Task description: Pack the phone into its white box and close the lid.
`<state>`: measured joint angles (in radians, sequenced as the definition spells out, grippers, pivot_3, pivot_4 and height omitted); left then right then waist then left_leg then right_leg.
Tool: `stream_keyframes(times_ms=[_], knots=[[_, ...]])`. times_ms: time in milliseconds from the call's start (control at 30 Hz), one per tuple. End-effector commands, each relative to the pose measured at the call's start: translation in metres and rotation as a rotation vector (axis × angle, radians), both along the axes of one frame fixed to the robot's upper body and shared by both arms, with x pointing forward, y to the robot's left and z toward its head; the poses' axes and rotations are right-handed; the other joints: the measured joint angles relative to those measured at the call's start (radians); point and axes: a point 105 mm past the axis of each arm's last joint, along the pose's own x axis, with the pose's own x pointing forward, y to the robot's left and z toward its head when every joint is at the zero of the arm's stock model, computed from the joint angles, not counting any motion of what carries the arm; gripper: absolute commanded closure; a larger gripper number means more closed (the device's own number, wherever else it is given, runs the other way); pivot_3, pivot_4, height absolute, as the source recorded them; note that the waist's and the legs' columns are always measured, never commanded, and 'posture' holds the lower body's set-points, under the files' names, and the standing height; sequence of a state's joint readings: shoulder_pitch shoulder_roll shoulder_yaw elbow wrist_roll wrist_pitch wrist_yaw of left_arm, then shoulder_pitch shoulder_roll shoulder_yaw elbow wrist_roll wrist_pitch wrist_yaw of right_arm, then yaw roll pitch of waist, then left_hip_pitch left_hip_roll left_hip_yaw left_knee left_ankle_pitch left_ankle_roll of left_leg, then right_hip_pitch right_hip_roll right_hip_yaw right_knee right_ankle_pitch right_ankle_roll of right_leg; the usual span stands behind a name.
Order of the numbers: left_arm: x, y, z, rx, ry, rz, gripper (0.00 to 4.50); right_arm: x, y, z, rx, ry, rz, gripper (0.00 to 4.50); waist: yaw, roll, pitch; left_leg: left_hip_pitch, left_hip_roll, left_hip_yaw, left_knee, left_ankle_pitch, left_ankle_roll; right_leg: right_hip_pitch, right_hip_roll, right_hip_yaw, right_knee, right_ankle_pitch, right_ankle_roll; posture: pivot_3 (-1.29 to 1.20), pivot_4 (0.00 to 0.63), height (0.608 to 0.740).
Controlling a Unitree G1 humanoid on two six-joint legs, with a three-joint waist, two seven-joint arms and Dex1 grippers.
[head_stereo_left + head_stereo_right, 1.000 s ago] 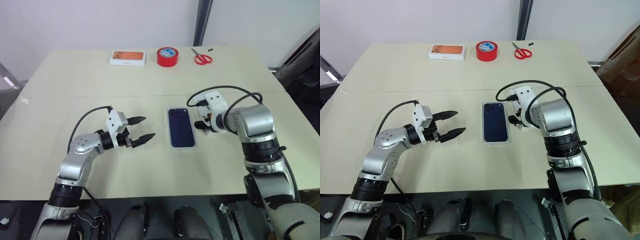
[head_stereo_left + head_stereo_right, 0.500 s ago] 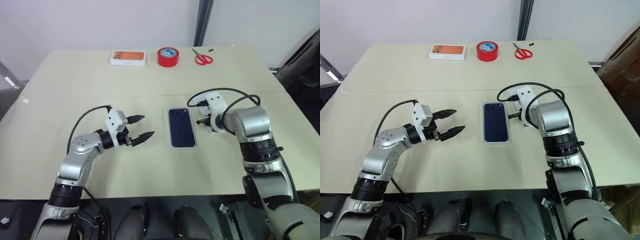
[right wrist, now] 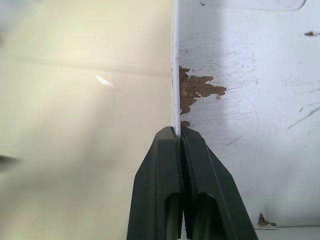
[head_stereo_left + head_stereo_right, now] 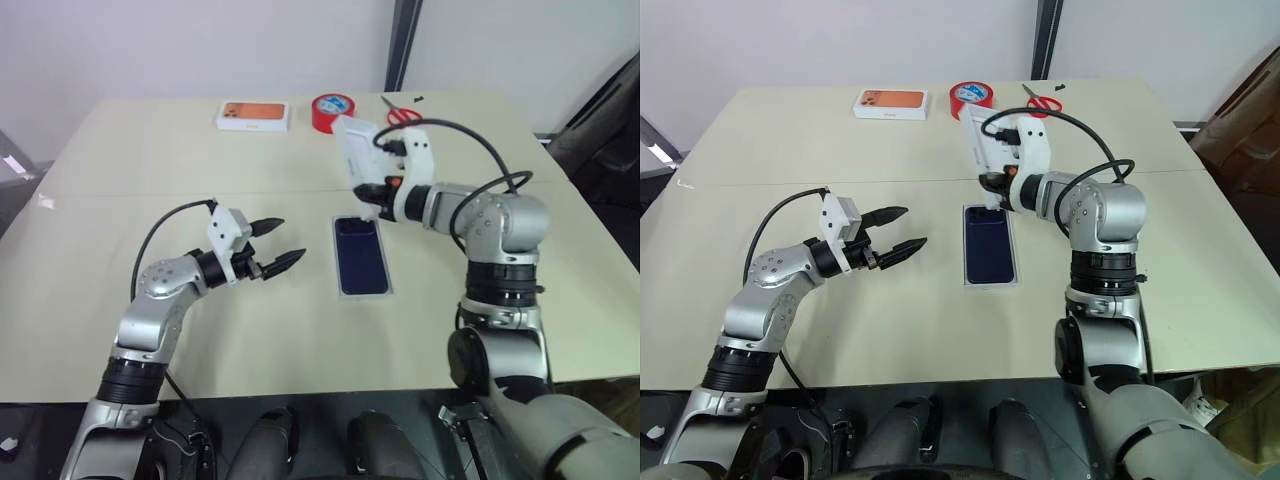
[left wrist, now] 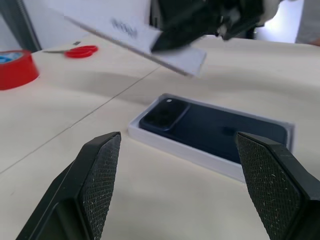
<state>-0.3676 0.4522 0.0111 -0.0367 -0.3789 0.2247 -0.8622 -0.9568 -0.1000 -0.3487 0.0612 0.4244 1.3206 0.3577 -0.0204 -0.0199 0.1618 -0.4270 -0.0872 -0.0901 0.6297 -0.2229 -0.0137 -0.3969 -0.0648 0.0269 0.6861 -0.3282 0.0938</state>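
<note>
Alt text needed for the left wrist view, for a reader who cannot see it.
A dark navy smartphone lies in a shallow white cardboard tray on a beige table. Above it the right gripper holds a white box lid tilted. The left gripper stands open in front; red tape and red scissors lie behind.

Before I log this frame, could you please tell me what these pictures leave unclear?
- White cardboard lid in the right gripper: printed outer face faces away in the eye views.
- Shallow white box: floor hidden by the dark navy phone.
- Red-handled scissors: partly behind the right arm's cable.
</note>
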Motion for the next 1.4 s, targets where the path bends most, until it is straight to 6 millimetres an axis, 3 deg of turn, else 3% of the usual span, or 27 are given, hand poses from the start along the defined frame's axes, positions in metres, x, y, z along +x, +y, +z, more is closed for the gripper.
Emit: stream_keyframes(times_ms=[33, 100, 200, 367, 633, 800, 900, 1100, 1233, 1333, 1400], knots=[[0.007, 0.017, 0.028, -0.071, -0.071, 0.068, 0.65, -0.019, 0.016, 0.022, 0.298, 0.029, 0.133, 4.43, 0.000, 0.000, 0.000, 0.000, 0.000, 0.000, 0.000, 0.000, 0.000, 0.000, 0.000, 0.000, 0.000, 0.000, 0.000, 0.00, 0.150, 0.734], [0.009, 0.024, 0.034, -0.101, -0.082, 0.103, 0.65, -0.034, 0.023, 0.014, 0.435, 0.115, 0.221, 4.43, 0.003, 0.000, 0.000, 0.000, 0.000, 0.000, 0.000, 0.000, 0.000, 0.000, 0.000, 0.000, 0.000, 0.000, 0.000, 0.00, 0.150, 0.734], [0.010, 0.030, 0.036, -0.122, -0.081, 0.126, 0.65, -0.056, 0.033, 0.001, 0.478, 0.161, 0.319, 4.43, 0.006, 0.001, 0.000, 0.000, 0.000, 0.000, 0.001, 0.000, 0.000, 0.001, -0.001, 0.000, 0.000, 0.000, 0.000, 0.00, 0.150, 0.734], [0.005, 0.026, 0.032, -0.115, -0.069, 0.118, 0.65, -0.075, 0.044, -0.005, 0.583, 0.208, 0.427, 4.43, -0.001, 0.001, 0.000, 0.000, -0.001, 0.000, 0.000, 0.000, 0.000, 0.000, -0.001, 0.000, 0.001, 0.000, 0.000, 0.00, 0.150, 0.734], [0.004, 0.021, 0.027, -0.115, -0.041, 0.108, 0.65, -0.098, 0.046, -0.032, 0.538, 0.311, 0.464, 4.43, -0.021, 0.002, 0.000, 0.000, 0.000, 0.000, -0.001, 0.000, 0.001, -0.001, -0.001, 0.000, 0.001, 0.000, 0.000, 0.00, 0.150, 0.734], [-0.003, 0.009, 0.016, -0.113, 0.010, 0.069, 0.65, -0.102, 0.046, -0.048, 0.477, 0.360, 0.430, 4.43, -0.024, 0.002, 0.000, 0.000, 0.000, 0.000, -0.001, 0.000, 0.001, 0.000, 0.000, 0.000, 0.001, 0.000, 0.000, 0.00, 0.150, 0.734], [-0.008, 0.004, 0.001, -0.105, 0.073, 0.038, 1.50, -0.098, 0.044, -0.061, 0.468, 0.417, 0.377, 4.50, -0.024, 0.002, 0.000, 0.000, 0.000, 0.000, -0.001, 0.000, 0.001, 0.000, 0.000, 0.000, 0.001, 0.000, 0.000, 0.00, 0.150, 0.734], [-0.012, -0.006, -0.016, -0.089, 0.117, 0.038, 4.35, -0.090, 0.041, -0.068, 0.449, 0.445, 0.307, 4.50, -0.022, 0.002, 0.000, 0.000, 0.000, 0.000, 0.000, -0.001, 0.002, 0.000, 0.000, 0.000, 0.000, 0.000, 0.000, 0.00, 0.150, 0.734], [-0.008, -0.025, -0.025, -0.115, 0.153, 0.029, 4.35, -0.085, 0.036, -0.067, 0.445, 0.440, 0.287, 4.50, -0.020, 0.002, 0.000, 0.000, 0.000, 0.000, 0.000, -0.001, 0.003, 0.001, 0.000, 0.000, 0.000, 0.000, 0.000, 0.00, 0.150, 0.734], [-0.005, -0.037, -0.027, -0.123, 0.158, 0.017, 4.38, -0.082, 0.031, -0.066, 0.438, 0.429, 0.268, 3.64, -0.020, 0.002, 0.000, 0.000, 0.000, 0.000, 0.000, -0.001, 0.003, 0.002, 0.000, 0.000, 0.000, 0.000, 0.000, 0.00, 0.150, 0.734], [-0.002, -0.046, -0.027, -0.129, 0.159, 0.004, 4.38, -0.075, 0.024, -0.059, 0.421, 0.388, 0.239, 2.68, -0.019, 0.002, 0.000, 0.000, 0.000, 0.000, 0.000, -0.001, 0.003, 0.002, 0.000, 0.000, 0.000, 0.000, 0.000, 0.00, 0.150, 0.734]])
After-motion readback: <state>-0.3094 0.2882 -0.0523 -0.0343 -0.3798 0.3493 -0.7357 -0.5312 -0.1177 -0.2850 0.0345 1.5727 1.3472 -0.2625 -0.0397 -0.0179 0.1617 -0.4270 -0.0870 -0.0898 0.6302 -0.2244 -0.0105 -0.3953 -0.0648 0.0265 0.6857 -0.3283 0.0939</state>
